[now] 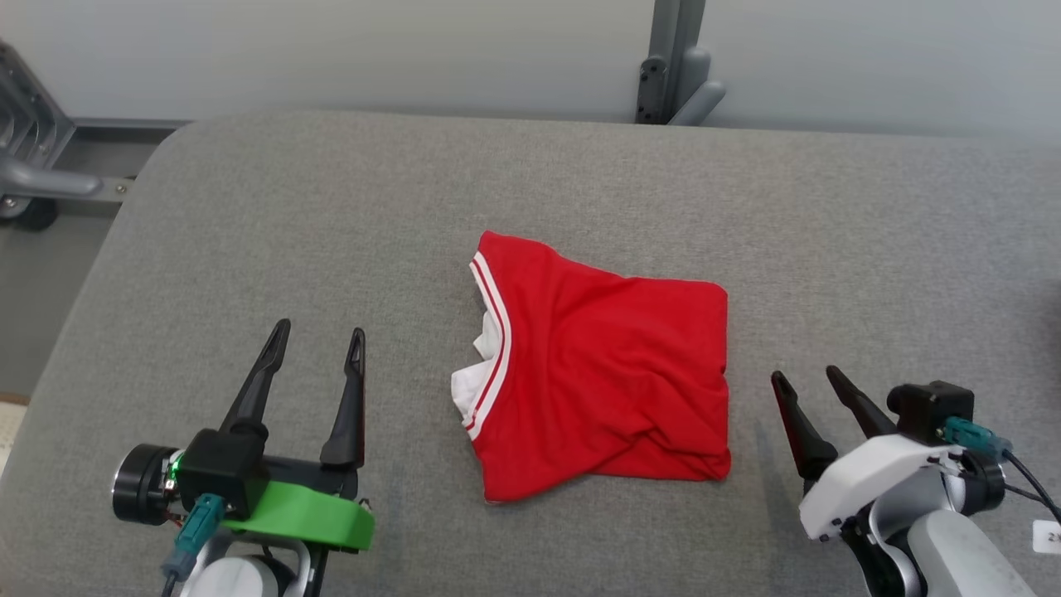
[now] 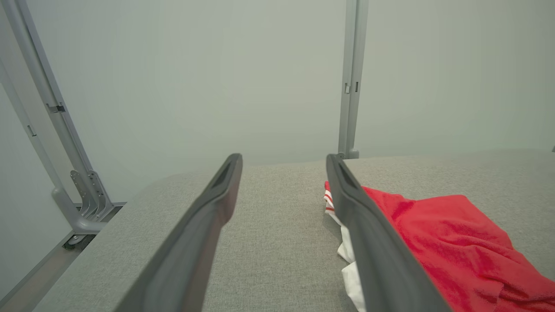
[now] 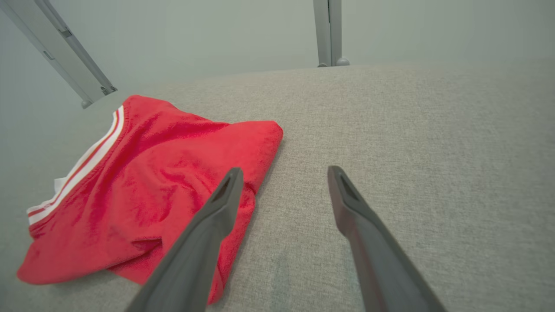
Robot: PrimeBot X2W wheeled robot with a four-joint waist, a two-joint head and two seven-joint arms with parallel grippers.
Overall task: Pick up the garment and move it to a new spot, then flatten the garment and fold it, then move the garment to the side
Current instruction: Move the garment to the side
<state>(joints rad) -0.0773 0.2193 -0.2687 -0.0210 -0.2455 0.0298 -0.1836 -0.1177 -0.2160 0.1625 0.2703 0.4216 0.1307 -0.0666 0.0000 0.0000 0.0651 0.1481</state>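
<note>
We see the red garment [image 1: 605,381], folded and wrinkled, white-striped trim along its left edge, lying mid-tabletop [image 1: 331,207] between our left gripper [image 1: 320,327] and right gripper [image 1: 803,372], both released, empty.

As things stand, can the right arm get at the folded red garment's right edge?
Probably yes. The right claw is open and sits just to the right of the red garment, apart from it, and there is just grey surface between them.
</note>
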